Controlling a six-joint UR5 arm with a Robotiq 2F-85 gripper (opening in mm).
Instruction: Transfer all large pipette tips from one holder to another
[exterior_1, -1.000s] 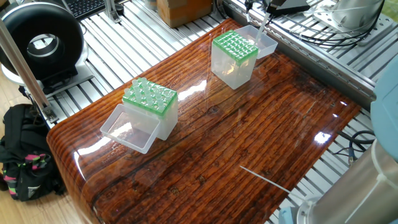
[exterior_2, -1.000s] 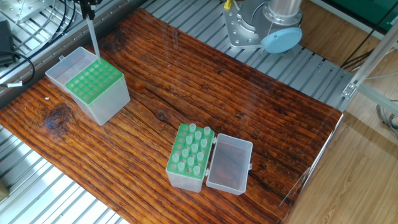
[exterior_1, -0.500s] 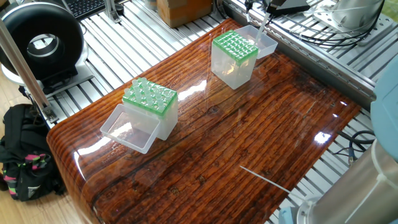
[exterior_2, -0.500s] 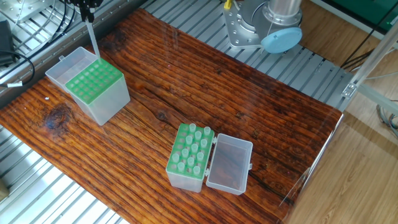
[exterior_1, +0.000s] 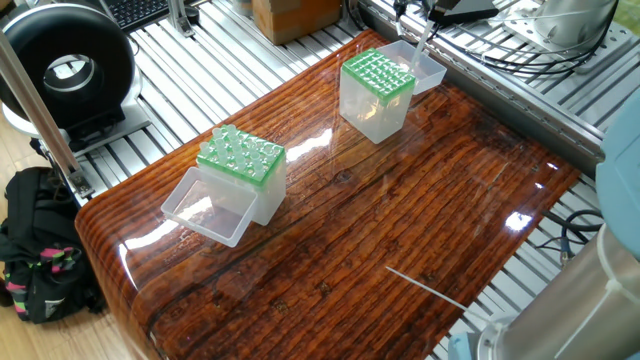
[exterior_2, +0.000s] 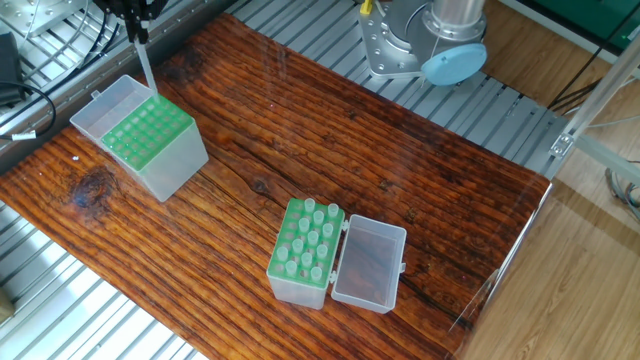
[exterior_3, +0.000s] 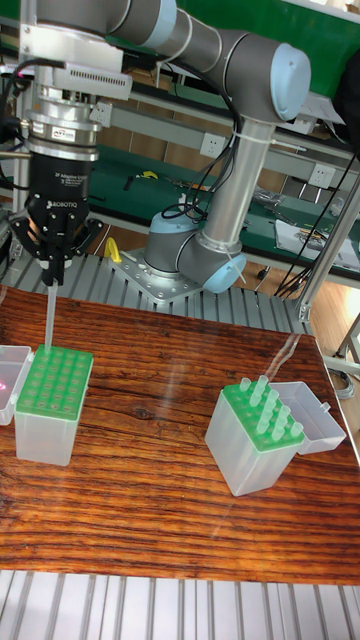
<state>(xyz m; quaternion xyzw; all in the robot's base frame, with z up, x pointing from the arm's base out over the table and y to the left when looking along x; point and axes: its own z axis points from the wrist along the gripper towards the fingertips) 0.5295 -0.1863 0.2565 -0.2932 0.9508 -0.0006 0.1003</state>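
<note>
A UR5 arm's pincer (exterior_3: 52, 268), closed on 1 large pipette tip (exterior_3: 49, 318), holds it upright with its point touching the green-topped receiving holder (exterior_3: 52, 405) near the surface's far corner. The remaining tips (exterior_3: 272, 408) stand in the open source holder (exterior_2: 305, 252) at the opposite edge.

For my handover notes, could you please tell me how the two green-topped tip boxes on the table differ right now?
The box under the gripper shows only empty holes in its green rack, while the other box has many large pipette tips standing in it. The first has one tip held with its point touching its rack; nothing hangs over the second. Both are clear plastic with open hinged lids.
</note>
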